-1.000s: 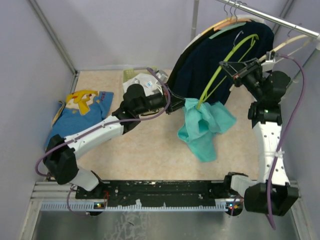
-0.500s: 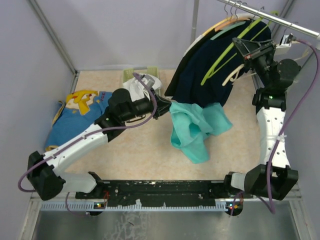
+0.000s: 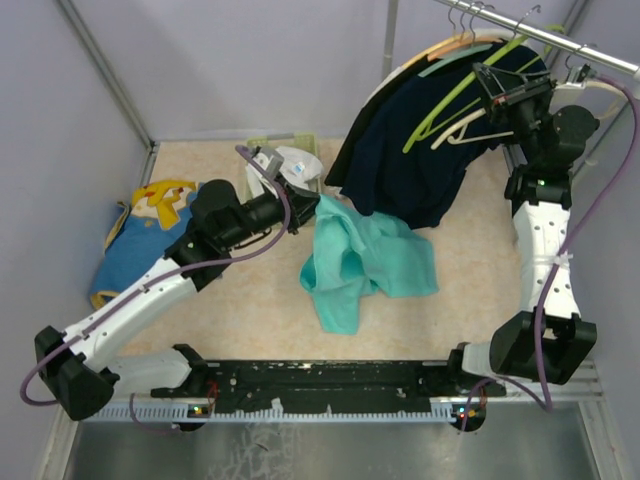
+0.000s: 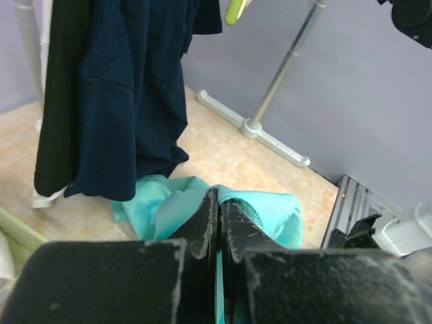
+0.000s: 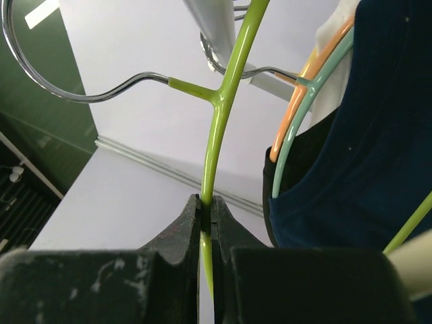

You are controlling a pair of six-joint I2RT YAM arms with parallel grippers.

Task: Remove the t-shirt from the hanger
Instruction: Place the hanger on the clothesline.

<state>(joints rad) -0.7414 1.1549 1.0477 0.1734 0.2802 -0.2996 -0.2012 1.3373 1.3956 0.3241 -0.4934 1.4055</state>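
left pincer (image 4: 219,202): pressed together on a fold of the teal t-shirt (image 3: 365,262), which hangs from it above the table (image 3: 470,300). right pincer (image 5: 206,206): clamped on the bare green hanger (image 5: 226,101), high by the rail (image 3: 560,38), well apart from the t-shirt. nearer arm: left.

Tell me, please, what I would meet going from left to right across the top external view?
Blue-and-yellow garment → left claw → teal t-shirt → right claw, shut on the green hanger.
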